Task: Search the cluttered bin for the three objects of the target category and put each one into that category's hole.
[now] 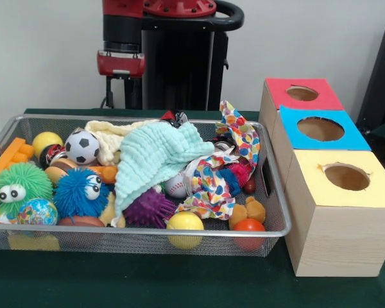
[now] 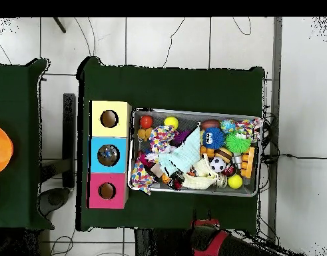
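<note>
At the near rim of the wire bin point(image 1: 141, 240), in the front view, sat a yellow ball point(image 1: 185, 229) and a red ball point(image 1: 248, 231), with a purple spiky ball point(image 1: 149, 208) just behind them. Further left lay a globe-print ball point(image 1: 37, 212), a green fuzzy toy with eyes point(image 1: 19, 186) and a blue fuzzy toy with eyes point(image 1: 81, 191). Mid-bin, a mint muslin cloth point(image 1: 155, 156) was draped over the heap, partly covering a baseball point(image 1: 176, 186); a polka-dot cloth point(image 1: 231, 154) trailed to its right. Toward the far left were a soccer ball point(image 1: 82, 147), a second yellow ball point(image 1: 46, 142) and orange blocks point(image 1: 11, 158).

Right of the bin stood three boxes with round holes, near to far: the yellow box point(image 1: 341, 205), the blue box point(image 1: 317, 131) and the red box point(image 1: 299, 95).

The overhead view showed something lying inside the blue box's hole point(image 2: 108, 155); the front view could not show this. The overhead also showed an adjoining table with an orange object point(image 2: 0, 149), outside the front view.

The gripper point(image 1: 120, 64) hung beyond the far rim, well clear of the bin, touching nothing. Its jaws were open.
</note>
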{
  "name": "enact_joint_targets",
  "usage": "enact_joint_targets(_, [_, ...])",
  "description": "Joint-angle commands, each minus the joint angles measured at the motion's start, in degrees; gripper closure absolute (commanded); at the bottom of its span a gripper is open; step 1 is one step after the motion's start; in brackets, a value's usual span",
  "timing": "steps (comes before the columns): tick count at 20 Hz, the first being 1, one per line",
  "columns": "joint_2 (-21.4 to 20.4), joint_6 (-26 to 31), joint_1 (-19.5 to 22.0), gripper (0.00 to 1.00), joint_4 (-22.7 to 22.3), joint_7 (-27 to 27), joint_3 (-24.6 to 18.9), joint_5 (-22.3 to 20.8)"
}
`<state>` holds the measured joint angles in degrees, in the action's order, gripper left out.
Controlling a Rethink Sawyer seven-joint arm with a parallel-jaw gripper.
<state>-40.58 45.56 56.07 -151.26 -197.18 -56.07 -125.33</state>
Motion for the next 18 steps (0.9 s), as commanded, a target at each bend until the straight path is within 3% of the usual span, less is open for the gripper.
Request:
enact_joint_targets(1, [4.25,7.52,1.36,0.00,1.92,-4.76,-2.42,-7.10])
enact_joint_targets(18, [6.91,16.63,3.31,0.00,-2.94,-9.59,-10.37,-13.00])
